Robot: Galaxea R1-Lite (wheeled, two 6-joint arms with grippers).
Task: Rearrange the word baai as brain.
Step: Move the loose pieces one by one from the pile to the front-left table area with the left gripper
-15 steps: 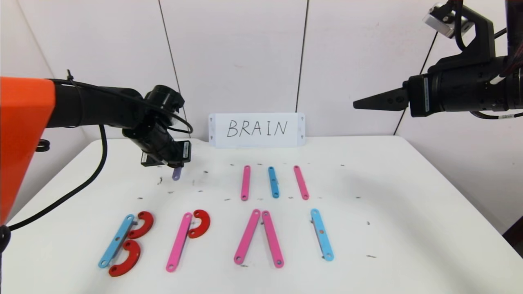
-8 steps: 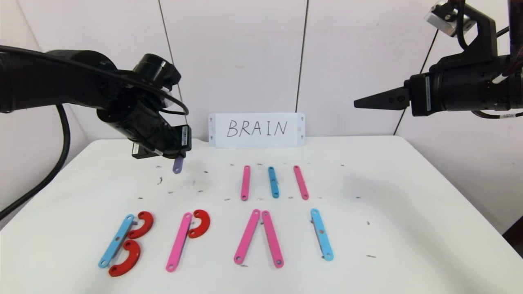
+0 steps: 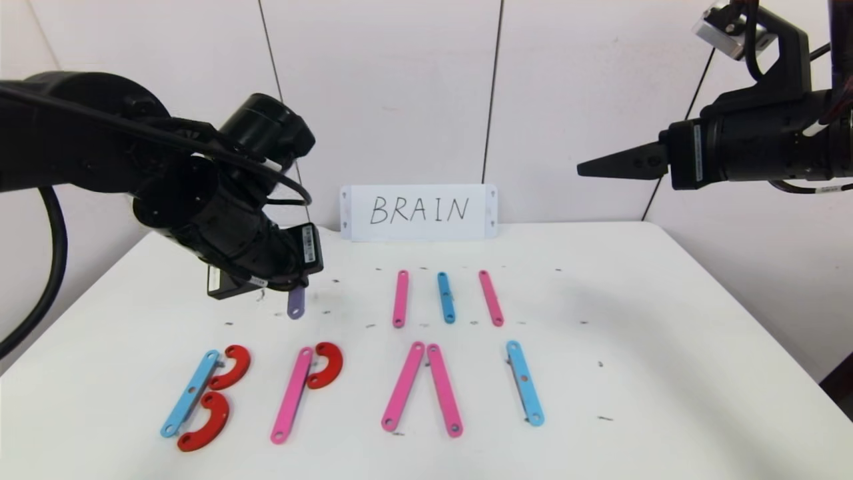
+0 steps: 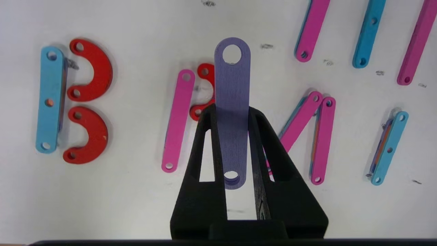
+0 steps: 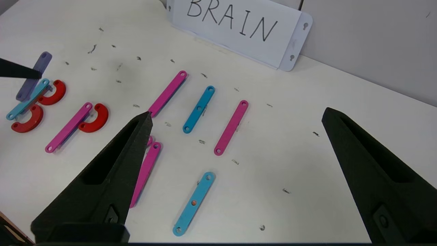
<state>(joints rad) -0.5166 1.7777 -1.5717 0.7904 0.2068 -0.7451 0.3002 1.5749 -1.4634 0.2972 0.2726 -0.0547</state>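
My left gripper (image 3: 293,288) (image 4: 232,111) is shut on a purple bar (image 3: 296,304) (image 4: 232,102) and holds it above the table, behind the second letter. The front row of the word holds a B of a light-blue bar (image 3: 190,393) and two red curves (image 3: 230,368), a pink bar (image 3: 292,395) with one red curve (image 3: 325,365), two pink bars (image 3: 421,388) leaning in a peak, and a light-blue bar (image 3: 525,383). My right gripper (image 3: 590,170) (image 5: 235,116) is open and empty, held high at the right.
Behind the row lie a pink bar (image 3: 400,298), a blue bar (image 3: 446,297) and another pink bar (image 3: 491,297). A white card reading BRAIN (image 3: 418,211) stands at the table's back edge against the wall. Small dark marks dot the white table (image 3: 666,333).
My left gripper has lifted, then moved toward the front and slightly right with the purple bar held in it. The right arm has not moved.
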